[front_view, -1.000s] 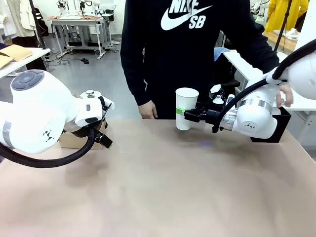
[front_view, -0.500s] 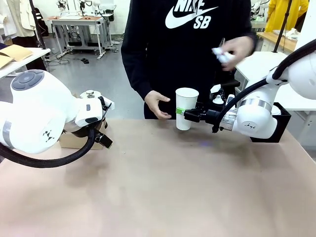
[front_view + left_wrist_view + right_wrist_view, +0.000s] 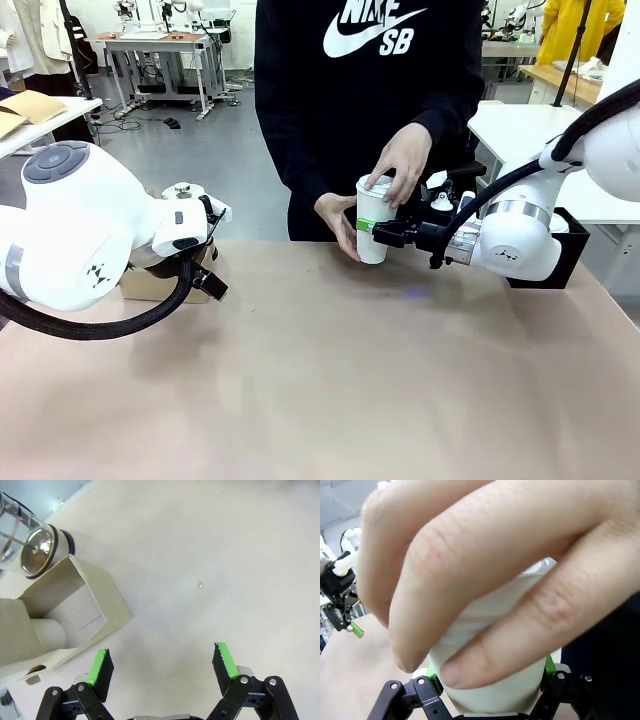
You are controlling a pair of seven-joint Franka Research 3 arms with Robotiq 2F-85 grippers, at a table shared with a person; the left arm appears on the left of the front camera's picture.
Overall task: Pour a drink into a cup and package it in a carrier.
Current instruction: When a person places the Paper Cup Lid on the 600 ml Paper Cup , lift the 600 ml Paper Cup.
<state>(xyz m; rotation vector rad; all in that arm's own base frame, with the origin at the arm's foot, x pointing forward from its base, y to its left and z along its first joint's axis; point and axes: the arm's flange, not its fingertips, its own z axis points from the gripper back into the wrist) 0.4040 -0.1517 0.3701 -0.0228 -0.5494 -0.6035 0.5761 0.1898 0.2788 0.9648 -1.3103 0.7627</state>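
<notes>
My right gripper [image 3: 372, 229] is shut on the white paper cup [image 3: 373, 240], holding it upright above the table's far side. One of the person's hands [image 3: 402, 160] lies over the cup's top and the other hand [image 3: 340, 222] cups its left side. In the right wrist view the hand [image 3: 485, 575] covers most of the cup [image 3: 490, 685], and a white lid edge [image 3: 546, 565] shows under the fingers. My left gripper [image 3: 162, 665] hangs open over bare table beside the brown carrier [image 3: 75, 610]. A glass pitcher [image 3: 37, 550] stands behind the carrier; I cannot make out the drink in it.
A black square box [image 3: 572, 255] sits at the far right behind my right arm. My left arm's bulk [image 3: 80, 230] stands in front of the carrier [image 3: 150, 285]. A white rounded thing [image 3: 47, 631] sits in one carrier slot. The table [image 3: 330, 390] stretches bare toward me.
The person's hand brought a small white thing from the far right down onto the cup's top. The other hand closed in on the cup's side. Neither arm moved.
</notes>
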